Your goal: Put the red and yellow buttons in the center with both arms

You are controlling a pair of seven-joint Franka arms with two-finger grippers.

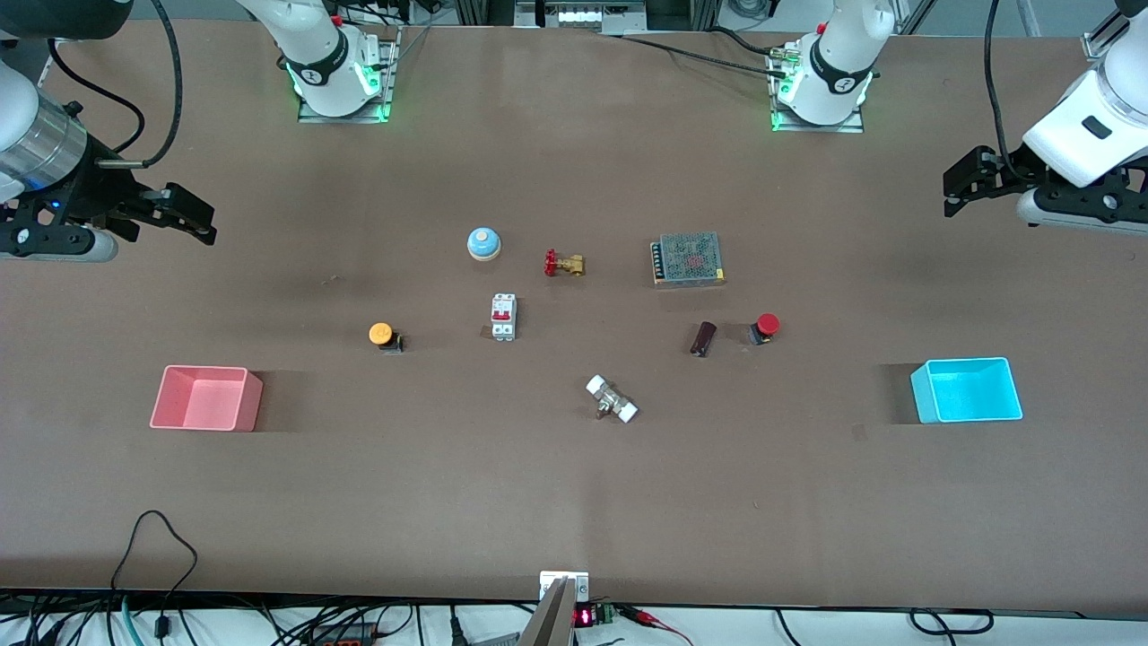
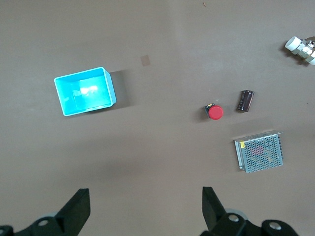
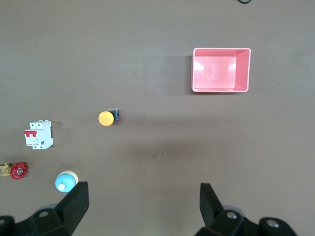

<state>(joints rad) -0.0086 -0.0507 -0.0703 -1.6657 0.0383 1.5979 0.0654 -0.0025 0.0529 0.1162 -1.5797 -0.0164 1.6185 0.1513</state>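
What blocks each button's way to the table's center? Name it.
The red button has a dark cylinder right beside it on the center side. The yellow button has the white breaker standing between it and the center.

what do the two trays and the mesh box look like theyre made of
Pink tray and cyan tray: probably moulded plastic, given their uniform colour and the soft glare inside each in the wrist views. Mesh box: likely bare metal, a silvery grey perforated cover.
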